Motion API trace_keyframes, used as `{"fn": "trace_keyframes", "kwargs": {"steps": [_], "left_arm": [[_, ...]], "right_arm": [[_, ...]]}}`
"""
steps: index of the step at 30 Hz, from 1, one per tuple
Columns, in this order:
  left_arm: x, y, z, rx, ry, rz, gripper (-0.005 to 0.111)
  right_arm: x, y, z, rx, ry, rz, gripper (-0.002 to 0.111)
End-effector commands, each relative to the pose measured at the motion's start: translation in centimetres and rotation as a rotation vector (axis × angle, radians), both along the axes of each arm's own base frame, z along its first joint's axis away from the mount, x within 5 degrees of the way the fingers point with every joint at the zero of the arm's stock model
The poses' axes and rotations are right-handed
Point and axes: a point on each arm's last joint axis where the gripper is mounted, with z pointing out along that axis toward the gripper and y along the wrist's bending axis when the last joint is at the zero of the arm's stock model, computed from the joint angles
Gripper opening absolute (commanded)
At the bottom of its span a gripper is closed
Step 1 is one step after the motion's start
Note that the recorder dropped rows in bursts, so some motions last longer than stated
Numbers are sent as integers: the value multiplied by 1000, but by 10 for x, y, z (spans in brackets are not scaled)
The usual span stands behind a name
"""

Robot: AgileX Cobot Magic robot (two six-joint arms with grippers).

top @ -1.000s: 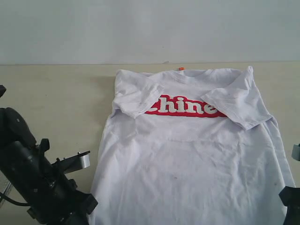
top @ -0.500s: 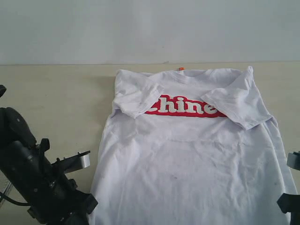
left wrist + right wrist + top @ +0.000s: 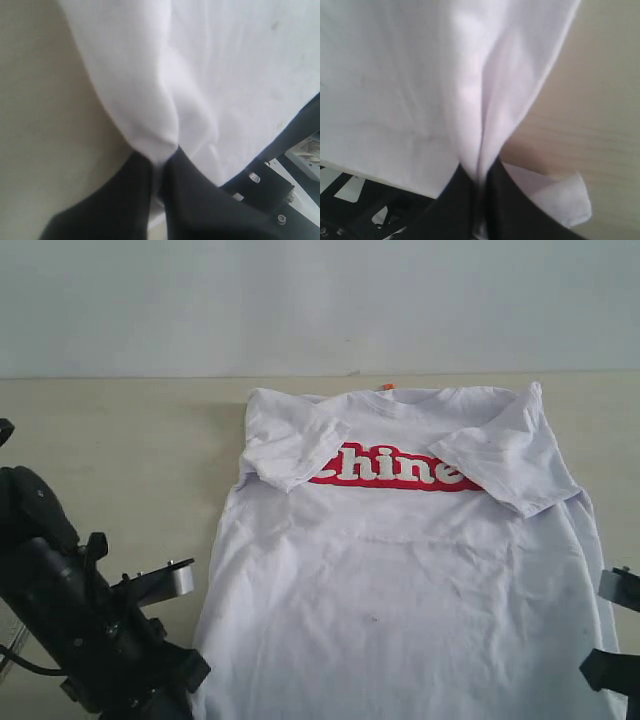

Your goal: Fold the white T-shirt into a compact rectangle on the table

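The white T-shirt (image 3: 400, 560) lies face up on the table (image 3: 110, 440), red chest banner showing, both sleeves folded in over the chest. My left gripper (image 3: 159, 162) is shut on a pinch of the white T-shirt (image 3: 150, 75) at its near left hem corner. The left arm (image 3: 80, 620) stands at the table's near left. My right gripper (image 3: 481, 175) is shut on a pinch of the white T-shirt (image 3: 420, 75) at its near right hem corner. Only a sliver of the right arm (image 3: 618, 670) shows at the frame's edge.
A pale wall (image 3: 320, 300) rises behind the table's far edge. Bare tabletop stretches left of the shirt. Below the near table edge, dark frame parts (image 3: 280, 195) show in the wrist views.
The right gripper has closed from open onto the shirt's near right hem and its arm has edged down and inward. The left arm has barely moved.
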Motion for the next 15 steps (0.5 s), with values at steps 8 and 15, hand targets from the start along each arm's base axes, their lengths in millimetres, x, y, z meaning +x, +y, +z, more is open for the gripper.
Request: {"fn": "trace_keyframes", "kwargs": {"steps": [8,15], "left_arm": [[22,-10,33,-78,-117,-27,5],[37,-14,45,-82,-178,-6,5]], "right_arm": [[17,6,10,104,-98,-22,0],[37,7,21,151,-200,-67,0]]}}
